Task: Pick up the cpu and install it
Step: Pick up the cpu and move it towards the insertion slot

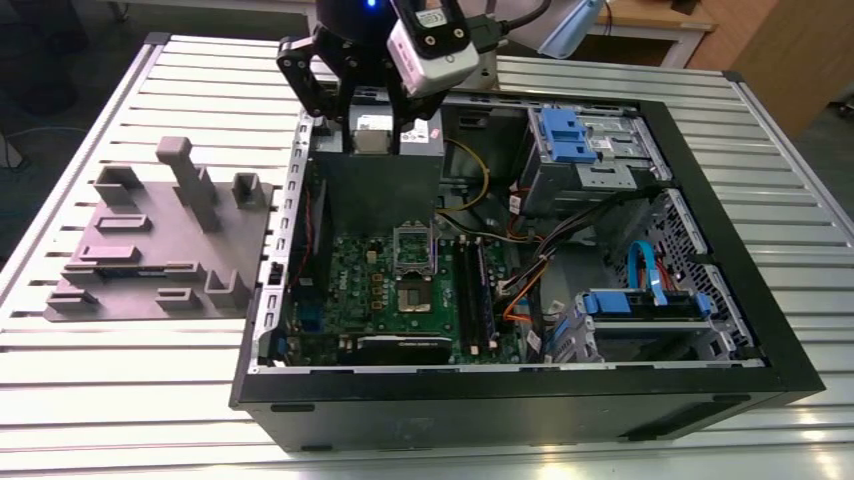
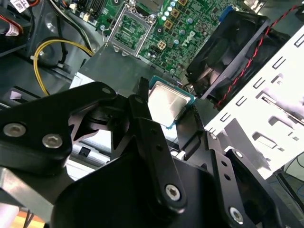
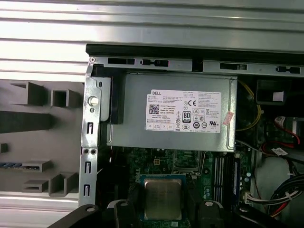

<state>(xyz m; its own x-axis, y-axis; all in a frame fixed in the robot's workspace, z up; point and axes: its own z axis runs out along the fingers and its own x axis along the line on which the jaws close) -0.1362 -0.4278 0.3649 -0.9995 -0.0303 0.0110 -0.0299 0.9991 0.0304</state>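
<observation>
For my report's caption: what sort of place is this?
Probably a robotics lab bench for computer assembly: a slatted aluminium table bears an open black desktop case and a purple-grey plastic tray; the black gripper holds a silver-topped square cpu.

You are in a robotics lab or workshop. Evidence: slotted aluminium worktop (image 1: 120, 385); opened desktop computer case (image 1: 534, 410) lying on its side, motherboard (image 1: 350, 290) exposed; grey moulded fixture tray (image 1: 147, 255) beside it; robot arm's claw (image 1: 374, 140) above the case; wooden furniture (image 1: 781, 50) behind.

One cpu (image 3: 162, 198) and one pincer (image 1: 375, 130) showing, one computer case (image 1: 534, 405), one motherboard (image 1: 360, 290), one grey power box (image 3: 133, 109), one purple-grey tray (image 1: 147, 240), two blue drive brackets (image 1: 574, 130) (image 1: 641, 303).
</observation>
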